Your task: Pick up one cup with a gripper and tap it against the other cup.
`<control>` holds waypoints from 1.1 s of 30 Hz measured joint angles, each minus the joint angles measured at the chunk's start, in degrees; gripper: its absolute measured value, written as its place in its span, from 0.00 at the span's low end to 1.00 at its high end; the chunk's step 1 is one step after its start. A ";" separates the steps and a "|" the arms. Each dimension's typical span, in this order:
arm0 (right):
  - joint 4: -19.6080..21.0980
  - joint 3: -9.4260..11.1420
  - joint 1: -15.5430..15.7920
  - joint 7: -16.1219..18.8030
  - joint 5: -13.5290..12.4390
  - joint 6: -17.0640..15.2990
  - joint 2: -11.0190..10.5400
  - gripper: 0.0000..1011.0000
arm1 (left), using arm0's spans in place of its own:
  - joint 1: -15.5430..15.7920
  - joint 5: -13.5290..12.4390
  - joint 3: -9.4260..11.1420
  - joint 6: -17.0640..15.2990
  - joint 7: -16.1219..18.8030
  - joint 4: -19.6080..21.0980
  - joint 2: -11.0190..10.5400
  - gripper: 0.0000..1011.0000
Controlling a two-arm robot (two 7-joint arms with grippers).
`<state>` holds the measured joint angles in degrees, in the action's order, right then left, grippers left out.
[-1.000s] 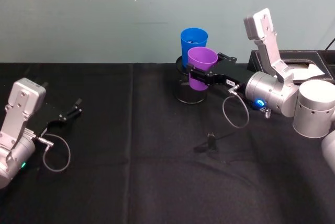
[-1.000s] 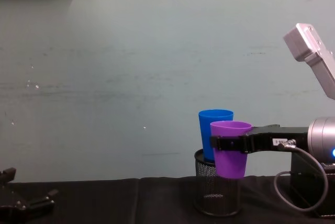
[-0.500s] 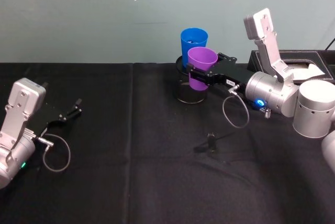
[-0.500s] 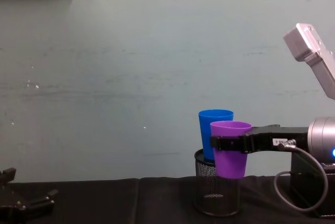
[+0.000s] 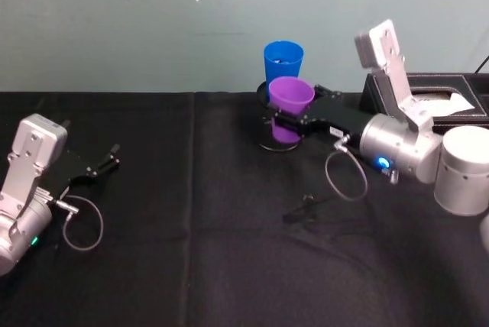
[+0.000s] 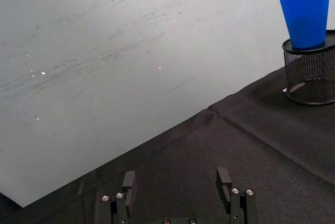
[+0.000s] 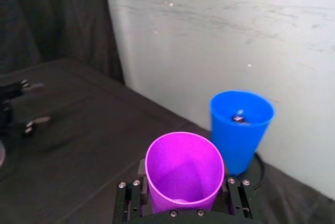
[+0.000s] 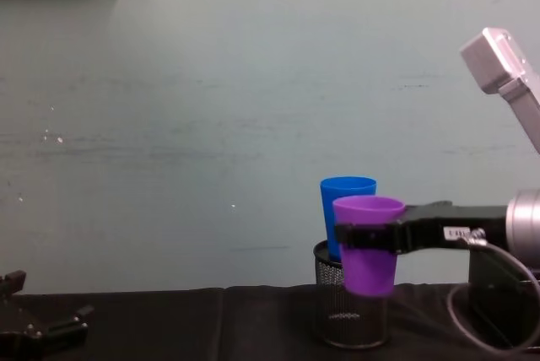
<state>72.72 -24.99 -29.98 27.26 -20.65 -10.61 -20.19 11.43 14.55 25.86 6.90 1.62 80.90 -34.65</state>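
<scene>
black cloth over the bench [image 5: 191,228]. far left, left end effector [image 5: 98,167] parked low on the cloth, fingers [image 6: 129,180] spread apart on nothing, unchanged from a second ago. further right, black mesh holder [image 6: 310,75] standing on the bench with the blue cup [image 5: 283,59] upright on top of it, same place as before. just in front of it and nearer the robot, purple cup [image 5: 289,105] clamped about mid-height by the right end effector [image 5: 289,118], jaws shut on its sides, rim up, held clear of the cloth. changed since half a second ago: purple cup lowered slightly and drawn a little toward the robot, rim now below the blue rim in the chest view, arm body shifted rightward and down. in the right wrist view, no gap shows between the two cups, so unclear whether apart at this instant. likely meaning: either a pull-back after a tap or a wind-up for one; cannot tell which. far right, a black box [image 5: 424,86] behind the right arm.
</scene>
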 joint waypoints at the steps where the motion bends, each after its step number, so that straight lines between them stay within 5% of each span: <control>1: 1.70 -0.10 1.15 -0.01 -0.04 -0.32 -0.59 0.73 | 0.00 0.00 0.00 0.00 0.00 0.00 0.00 0.99; 8: 8.24 -0.87 7.41 -1.48 0.82 0.66 -3.04 0.73 | 0.00 0.00 0.00 0.00 0.00 0.00 0.00 0.99; 12: 9.70 -1.42 11.18 -3.39 3.42 4.46 -3.64 0.73 | 0.00 0.00 0.00 0.00 0.00 0.00 0.00 0.99; 21: 5.76 -0.65 14.69 -4.17 5.43 12.78 -2.07 0.73 | 0.00 0.00 0.00 0.00 0.00 0.00 0.00 0.99; 29: 2.10 -0.10 14.79 -2.75 5.82 14.86 -0.63 0.74 | 0.00 0.00 0.00 0.00 0.00 0.00 0.00 0.99; 33: 1.68 0.26 14.80 -2.39 6.17 14.88 -0.20 0.83 | 0.00 0.00 0.00 0.00 0.00 0.00 0.00 0.99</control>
<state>74.40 -24.73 -15.17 24.87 -14.48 4.27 -20.40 11.43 14.55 25.86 6.91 1.62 80.90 -34.65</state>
